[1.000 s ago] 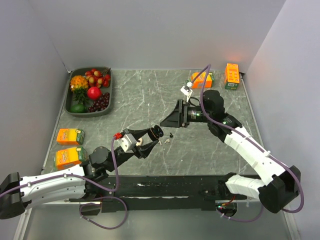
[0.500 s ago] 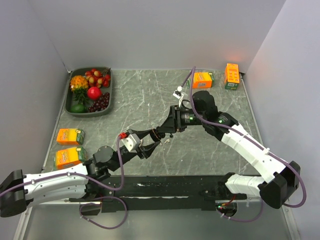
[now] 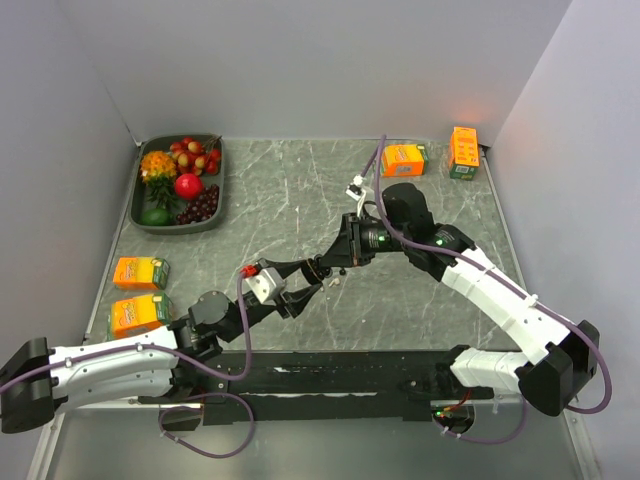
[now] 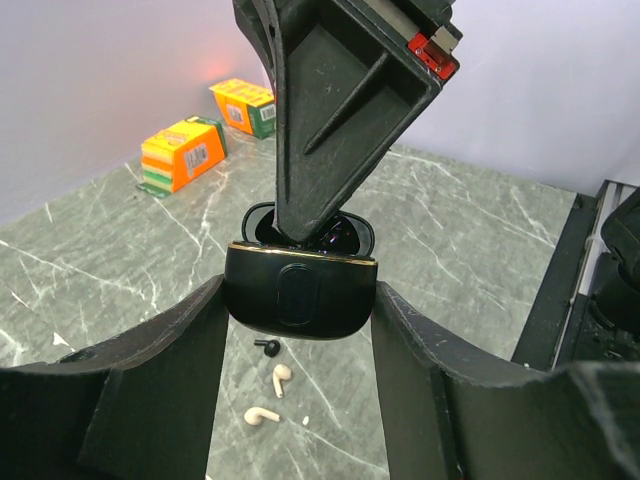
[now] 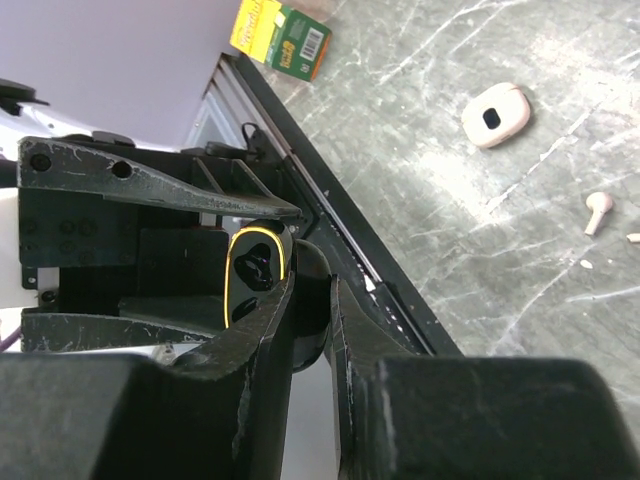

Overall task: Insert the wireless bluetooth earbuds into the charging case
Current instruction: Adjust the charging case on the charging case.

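My left gripper [image 4: 298,300] is shut on the black charging case [image 4: 300,295] and holds it above the table with its lid up; both also show in the top view [image 3: 312,275]. My right gripper [image 5: 312,280] reaches down onto the case, its fingers close together with the dark lid [image 5: 310,320] between them. The gold-rimmed opening [image 5: 255,275] shows beside its finger. On the table below lie one black earbud [image 4: 267,346] and two white earbuds [image 4: 281,378] [image 4: 260,414]. The other black earbud is hidden.
A pinkish-white case [image 5: 495,115] lies on the marble table. A fruit tray [image 3: 135,215] stands at the back left. Orange juice boxes stand at the left [image 3: 140,272] [image 3: 138,314] and at the back right [image 3: 405,158] [image 3: 463,150].
My right gripper has moved down slightly and closed on the case held by my left gripper. The left arm has shifted only slightly.
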